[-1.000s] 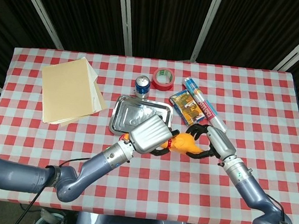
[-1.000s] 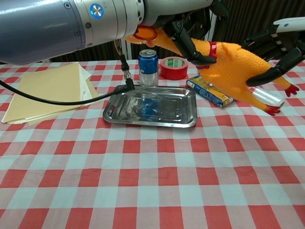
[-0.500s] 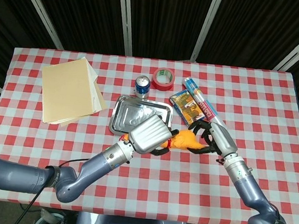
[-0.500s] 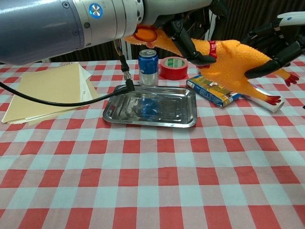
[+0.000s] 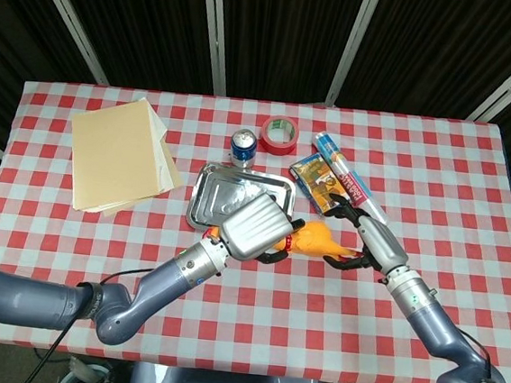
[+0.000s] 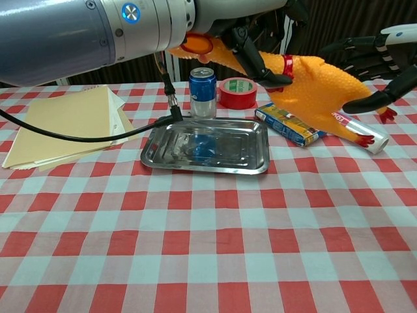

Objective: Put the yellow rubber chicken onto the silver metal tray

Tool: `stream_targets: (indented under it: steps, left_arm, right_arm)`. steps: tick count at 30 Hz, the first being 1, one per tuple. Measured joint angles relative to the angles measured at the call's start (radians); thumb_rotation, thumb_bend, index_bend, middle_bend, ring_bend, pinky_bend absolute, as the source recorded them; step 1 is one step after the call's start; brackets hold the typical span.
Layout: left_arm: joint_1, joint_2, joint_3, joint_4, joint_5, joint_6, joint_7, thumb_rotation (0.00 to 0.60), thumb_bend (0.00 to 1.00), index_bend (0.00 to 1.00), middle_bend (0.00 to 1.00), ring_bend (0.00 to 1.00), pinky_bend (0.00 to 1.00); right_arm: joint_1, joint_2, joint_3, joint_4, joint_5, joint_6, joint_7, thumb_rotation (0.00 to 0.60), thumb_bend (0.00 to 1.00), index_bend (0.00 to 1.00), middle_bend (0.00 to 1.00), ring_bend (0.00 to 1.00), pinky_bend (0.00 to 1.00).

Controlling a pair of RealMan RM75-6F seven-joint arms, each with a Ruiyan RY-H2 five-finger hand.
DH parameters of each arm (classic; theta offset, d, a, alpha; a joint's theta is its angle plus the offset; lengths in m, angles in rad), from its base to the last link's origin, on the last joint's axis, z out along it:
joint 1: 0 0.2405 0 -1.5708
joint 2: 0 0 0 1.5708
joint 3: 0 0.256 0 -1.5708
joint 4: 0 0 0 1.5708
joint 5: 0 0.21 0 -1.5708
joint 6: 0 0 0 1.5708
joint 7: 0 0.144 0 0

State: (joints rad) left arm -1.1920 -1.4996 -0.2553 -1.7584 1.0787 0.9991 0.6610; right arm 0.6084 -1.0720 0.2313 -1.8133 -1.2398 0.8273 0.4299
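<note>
Yellow chicken aloft, right of tray | my left hand grips its neck | right hand fingers spread around its feet.

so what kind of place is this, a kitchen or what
Probably a robot test lab, not a kitchen: a table with a checked cloth before black curtains on metal poles, with unrelated props like a tape roll.
</note>
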Motion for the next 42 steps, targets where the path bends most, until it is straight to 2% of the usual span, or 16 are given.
stream_targets:
  steps: [3, 5, 7, 9, 11, 12, 13, 15, 20, 27, 29, 31, 33, 36, 38, 42]
  left_arm:
    - [0.000, 0.000, 0.001, -0.001, 0.002, 0.001, 0.000, 0.600, 0.81, 0.71, 0.75, 0.72, 0.66]
    - [0.000, -0.001, 0.002, -0.002, 0.003, 0.001, 0.000, 0.600, 0.81, 0.71, 0.75, 0.72, 0.66]
    - [0.000, -0.002, 0.002, -0.002, 0.004, 0.001, 0.001, 0.600, 0.81, 0.71, 0.75, 0.72, 0.66]
    - [0.000, -0.002, 0.002, -0.003, 0.003, 0.001, 0.000, 0.600, 0.81, 0.71, 0.75, 0.72, 0.66]
    - [0.000, -0.002, 0.004, -0.004, 0.003, 0.000, 0.001, 0.600, 0.81, 0.71, 0.75, 0.72, 0.66]
    - [0.000, -0.002, 0.004, -0.004, 0.003, -0.001, 0.001, 0.600, 0.81, 0.71, 0.75, 0.72, 0.66]
    - [0.000, -0.003, 0.005, -0.004, 0.003, -0.001, 0.002, 0.600, 0.81, 0.71, 0.75, 0.72, 0.66]
    - [0.001, -0.003, 0.006, -0.005, 0.003, -0.001, 0.001, 0.600, 0.81, 0.71, 0.75, 0.72, 0.66]
    - [0.002, -0.001, 0.007, -0.008, 0.004, -0.001, 0.001, 0.600, 0.81, 0.71, 0.75, 0.72, 0.66]
    - [0.003, -0.001, 0.007, -0.008, 0.001, -0.001, 0.000, 0.600, 0.81, 0.71, 0.75, 0.72, 0.66]
    - [0.003, 0.000, 0.007, -0.007, 0.001, -0.001, -0.001, 0.600, 0.81, 0.71, 0.75, 0.72, 0.66]
    - [0.004, 0.000, 0.006, -0.006, 0.002, 0.000, -0.004, 0.600, 0.81, 0.71, 0.75, 0.72, 0.66]
    - [0.005, 0.001, 0.005, -0.003, 0.002, 0.000, -0.006, 0.600, 0.81, 0.71, 0.75, 0.72, 0.66]
    - [0.005, 0.002, 0.004, -0.001, 0.003, 0.001, -0.009, 0.600, 0.81, 0.71, 0.75, 0.72, 0.66]
    - [0.006, 0.002, 0.003, 0.000, 0.003, 0.001, -0.011, 0.600, 0.81, 0.71, 0.75, 0.72, 0.66]
    - [0.007, 0.004, 0.003, 0.002, 0.005, 0.001, -0.014, 0.600, 0.81, 0.71, 0.75, 0.72, 0.66]
  right_arm:
    - [0.000, -0.001, 0.000, 0.003, -0.005, -0.001, 0.011, 0.600, 0.25, 0.04, 0.23, 0.21, 0.09]
    - [0.000, -0.001, -0.001, 0.006, -0.007, -0.004, 0.015, 0.600, 0.25, 0.14, 0.28, 0.25, 0.09]
    - [0.002, -0.001, 0.000, 0.006, -0.005, -0.005, 0.016, 0.600, 0.25, 0.33, 0.39, 0.36, 0.11]
    - [0.002, -0.001, 0.002, 0.005, -0.001, -0.003, 0.018, 0.600, 0.25, 0.61, 0.57, 0.53, 0.21]
    - [0.002, -0.003, 0.005, 0.006, 0.005, 0.002, 0.016, 0.600, 0.25, 0.82, 0.71, 0.68, 0.31]
    - [0.002, -0.005, 0.006, 0.006, 0.010, 0.005, 0.014, 0.600, 0.25, 0.91, 0.77, 0.75, 0.37]
    - [0.001, -0.007, 0.008, 0.006, 0.016, 0.009, 0.012, 0.600, 0.25, 0.96, 0.81, 0.78, 0.41]
    - [0.000, -0.012, 0.012, 0.006, 0.030, 0.019, 0.006, 0.600, 0.29, 1.00, 0.90, 0.87, 0.49]
    - [-0.002, -0.031, 0.027, 0.003, 0.085, 0.052, -0.032, 0.600, 0.38, 1.00, 0.99, 0.97, 0.55]
    - [-0.001, -0.038, 0.033, -0.005, 0.117, 0.062, -0.066, 0.600, 0.39, 1.00, 1.00, 0.97, 0.57]
    - [-0.002, -0.038, 0.033, -0.006, 0.116, 0.064, -0.071, 0.600, 0.39, 0.95, 0.95, 0.87, 0.52]
    - [-0.003, -0.033, 0.029, -0.008, 0.105, 0.057, -0.070, 0.600, 0.39, 0.76, 0.81, 0.69, 0.42]
    - [-0.003, -0.027, 0.024, -0.007, 0.084, 0.047, -0.065, 0.600, 0.33, 0.44, 0.57, 0.47, 0.26]
    - [-0.003, -0.016, 0.016, -0.003, 0.042, 0.030, -0.045, 0.597, 0.21, 0.11, 0.30, 0.22, 0.10]
    - [-0.004, -0.009, 0.011, 0.001, 0.015, 0.021, -0.028, 0.559, 0.17, 0.02, 0.19, 0.12, 0.05]
    - [-0.008, -0.001, 0.005, 0.012, -0.032, 0.021, 0.008, 0.519, 0.13, 0.00, 0.10, 0.03, 0.03]
